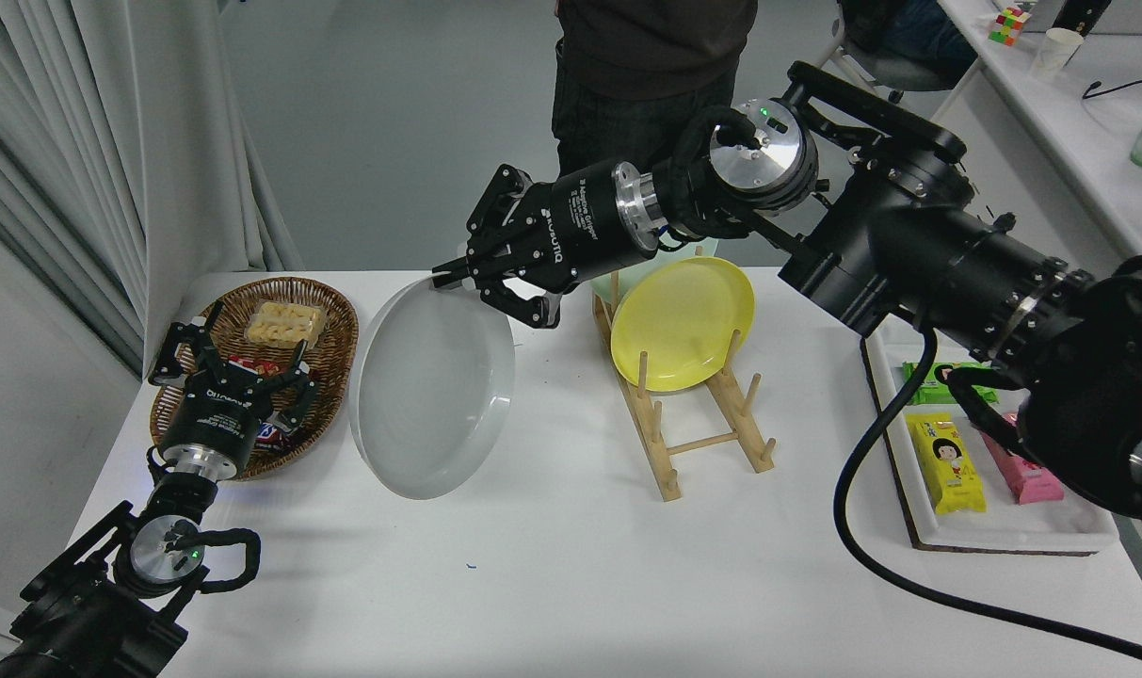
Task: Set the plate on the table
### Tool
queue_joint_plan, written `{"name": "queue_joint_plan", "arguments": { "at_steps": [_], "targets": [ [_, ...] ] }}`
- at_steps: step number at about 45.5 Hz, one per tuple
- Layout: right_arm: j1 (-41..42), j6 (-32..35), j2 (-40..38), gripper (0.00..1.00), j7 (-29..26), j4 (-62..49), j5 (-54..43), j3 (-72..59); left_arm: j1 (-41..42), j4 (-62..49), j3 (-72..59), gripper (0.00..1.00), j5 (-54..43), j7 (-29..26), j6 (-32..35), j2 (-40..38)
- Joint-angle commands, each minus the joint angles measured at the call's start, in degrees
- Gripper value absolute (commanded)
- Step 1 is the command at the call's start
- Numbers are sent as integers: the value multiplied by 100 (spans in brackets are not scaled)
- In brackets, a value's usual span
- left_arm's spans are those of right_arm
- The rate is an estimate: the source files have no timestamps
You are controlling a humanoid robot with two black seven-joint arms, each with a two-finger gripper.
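The pale gray plate [431,386] hangs tilted, its hollow side toward the camera, left of the wooden rack. My right gripper [459,272] is shut on the plate's top rim and holds it over the white table [552,556]. I cannot tell whether the plate's lower edge touches the tabletop. My left gripper [230,356] is parked at the lower left over the basket, fingers spread open and empty.
A wicker basket [318,311] with snacks lies just left of the plate. A wooden plate rack [693,443] holds a yellow plate [681,320] and a mint-green plate behind it. A white tray [994,537] with snack packs is at right. A person [646,66] stands at the far side.
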Motion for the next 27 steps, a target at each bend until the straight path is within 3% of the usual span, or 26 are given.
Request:
{"name": "queue_joint_plan", "arguments": {
  "at_steps": [1,9,19,27],
  "targets": [
    [148,-2,0,0,0,-291,327,-701,-2,0,0,98,0,0,0,0],
    [192,7,0,0,0,-345,335,-1254,-2,0,0,98,0,0,0,0],
    [139,33,0,0,1194,-309,335,-1755,-2,0,0,98,0,0,0,0],
    [77,-151,0,0,1177,-81,564,-2168,-2,0,0,98,0,0,0,0]
  ]
}}
